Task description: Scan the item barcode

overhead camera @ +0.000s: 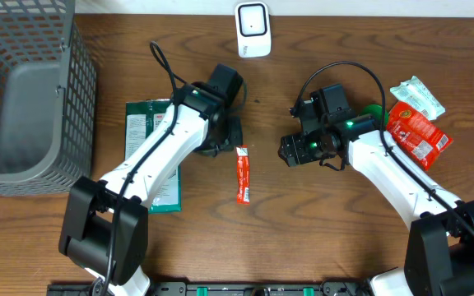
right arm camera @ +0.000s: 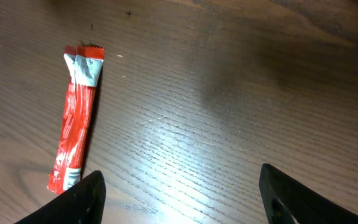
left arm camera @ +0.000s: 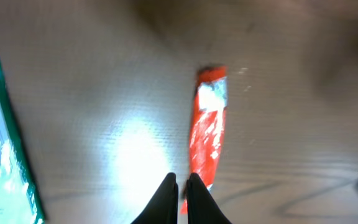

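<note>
We stand at the pick-up step: left claw (left arm camera: 182, 182) clenched empty, right claw (right arm camera: 182, 180) released near the red sachet (right arm camera: 74, 137), which one of them must grasp next.

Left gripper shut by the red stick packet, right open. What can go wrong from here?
The left gripper looks shut on nothing beside the end of the red stick packet; moving on could nudge or leave it.
The packet lies flat on the table, so a pinch may slip.
The barcode shows; it may end up facing away from the scanner.
</note>
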